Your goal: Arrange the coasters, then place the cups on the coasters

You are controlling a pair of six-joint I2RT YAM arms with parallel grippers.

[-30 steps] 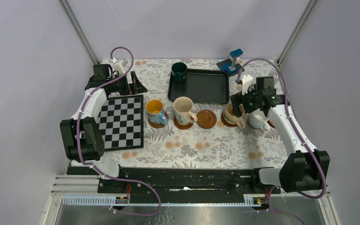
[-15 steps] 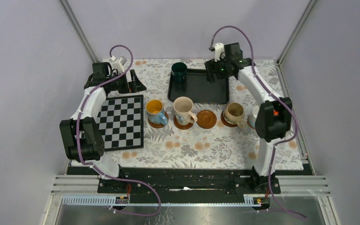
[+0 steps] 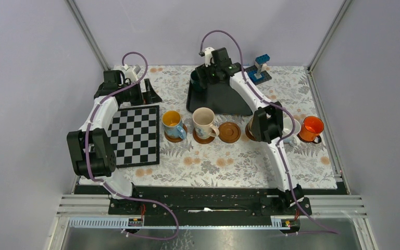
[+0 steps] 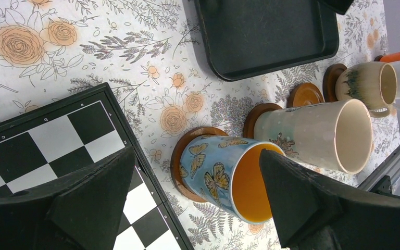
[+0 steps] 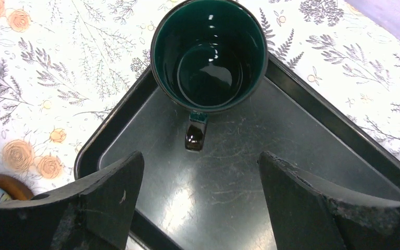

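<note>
The dark green cup stands upright in a corner of the black tray, handle facing the right tool, which hovers released and empty. Glazed ceramic, so likely stiff, weighty, slick and chippable; best pinched across the rim wall.

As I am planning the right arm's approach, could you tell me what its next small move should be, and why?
Probably ease the right gripper forward and down until its open jaws straddle the green mug, then close. The mug stands upright on the tray, just ahead of the fingertips and not yet gripped, and one coaster in the row has no cup on it.
</note>
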